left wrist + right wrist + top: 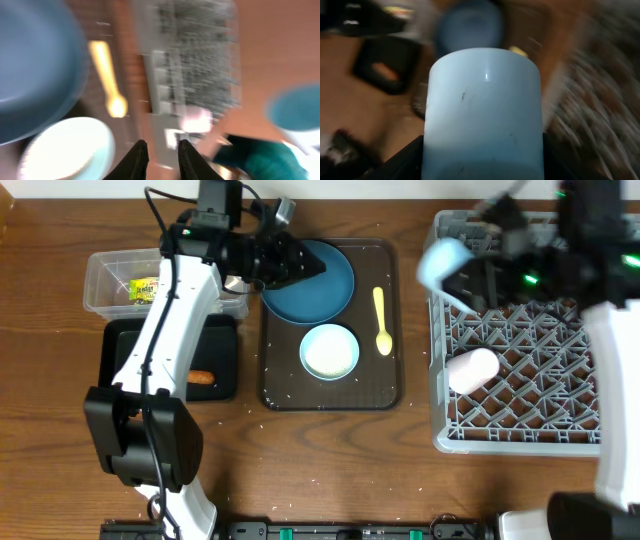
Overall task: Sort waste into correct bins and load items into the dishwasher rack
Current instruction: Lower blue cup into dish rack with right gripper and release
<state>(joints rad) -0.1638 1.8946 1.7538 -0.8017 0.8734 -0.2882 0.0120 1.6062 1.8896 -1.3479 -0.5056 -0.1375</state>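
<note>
Right wrist view: the dark fingers of the right gripper are clamped on either side of the light blue cup, at the left edge of the dishwasher rack, where a pinkish-white cup lies on its side. The left gripper has its fingers slightly apart and empty, over the dark blue plate on the brown serving tray, near the pale bowl and yellow spoon.

The left arm has white links, black joints and a black base; black cables loop by its wrist. Its fingers are black, tapered; the right arm shows a green light.
</note>
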